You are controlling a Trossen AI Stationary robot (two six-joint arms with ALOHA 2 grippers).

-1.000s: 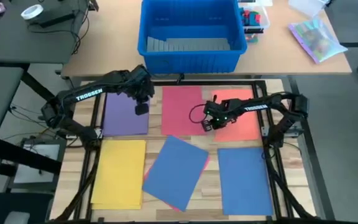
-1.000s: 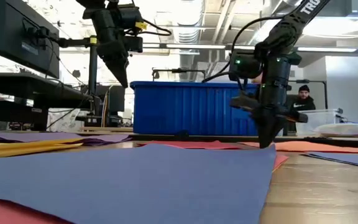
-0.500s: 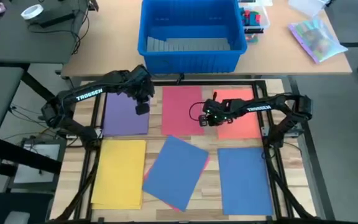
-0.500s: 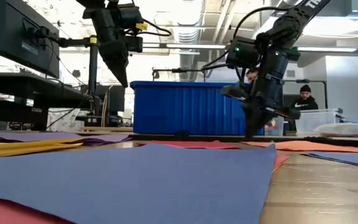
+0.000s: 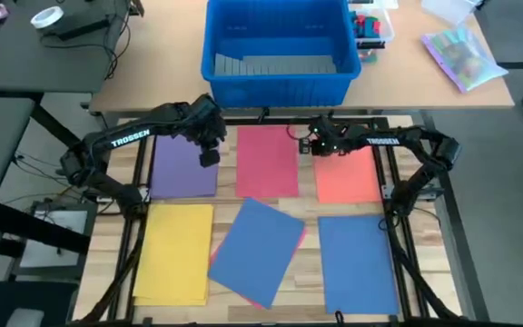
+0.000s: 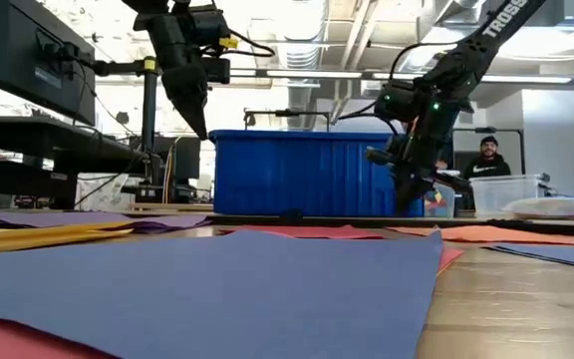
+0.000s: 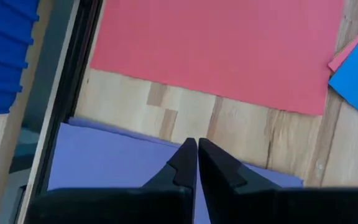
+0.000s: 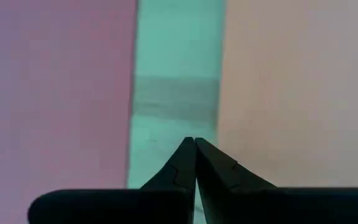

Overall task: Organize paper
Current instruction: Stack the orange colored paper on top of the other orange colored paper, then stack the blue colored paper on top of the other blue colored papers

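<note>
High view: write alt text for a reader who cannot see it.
Coloured paper sheets lie spread on a wooden table: purple, red, orange, yellow, and two blue, one tilted. The left gripper is over the purple sheet, the right gripper between red and orange. A blue bin stands behind.

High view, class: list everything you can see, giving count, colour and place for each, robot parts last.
purple sheet: one, purple, far left.
red sheet: one, red-pink, far middle.
orange sheet: one, orange, far right.
yellow sheets: stack, yellow, near left.
tilted blue sheet: one, blue, near middle, over a pink sheet.
blue sheet: one, blue, near right.
bin: one, blue, beyond the table.
clear bag: one, colourful contents, far right.
left gripper: over purple sheet's edge, jaws shut.
right gripper: between red and orange sheets, jaws shut.
</note>
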